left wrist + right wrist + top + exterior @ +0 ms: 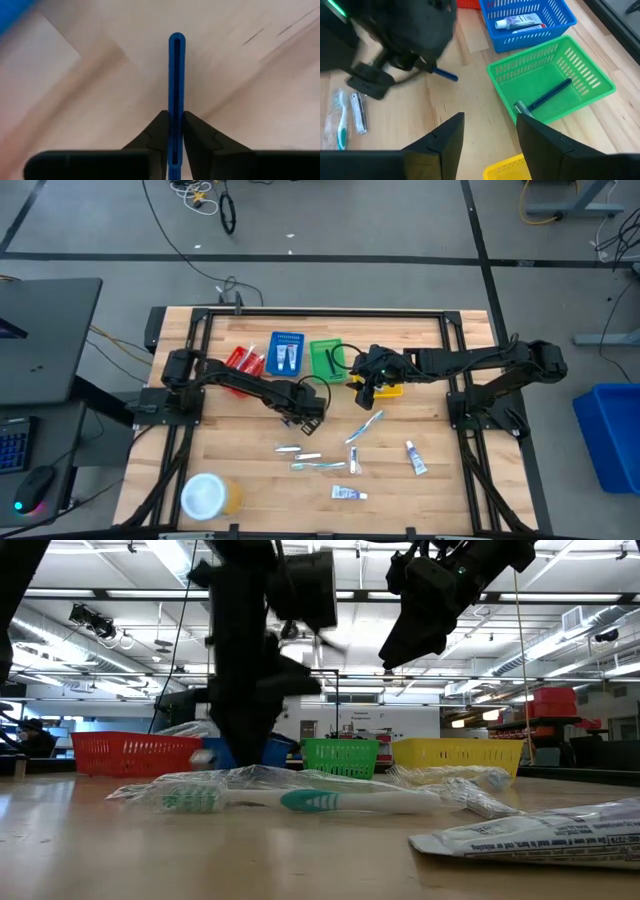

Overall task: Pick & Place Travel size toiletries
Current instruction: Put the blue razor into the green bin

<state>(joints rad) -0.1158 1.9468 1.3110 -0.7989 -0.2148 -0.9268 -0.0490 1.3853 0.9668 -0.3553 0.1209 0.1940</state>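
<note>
A slim blue stick [176, 70] is between the fingers of my left gripper [176, 116], which is shut on it over the table's middle [303, 413]. The stick's free end [446, 75] juts out toward the green bin [555, 75]. My right gripper [487, 122] hovers open over the yellow bin [388, 388], touching nothing. Several toiletries lie on the wood toward the near edge: wrapped toothbrushes [312, 465] [366, 425] and small tubes [415, 457] [348, 493]. The blue bin [287, 353] has two tubes in it, and the green bin has a dark blue stick [551, 93]. My left gripper pinches the blue stick between its two fingers [159, 131], on the stick's two long sides [176, 111] toward one end. The fingers come from above, pointing steeply down. The rest of the stick reaches out past them. Whether it is clear of the table I cannot tell.
Red [244, 361], blue, green and yellow bins stand in a row at the table's far side. A big white-lidded yellow jar [208, 496] stands near the front left corner. Bare wood lies between the bins and the loose items.
</note>
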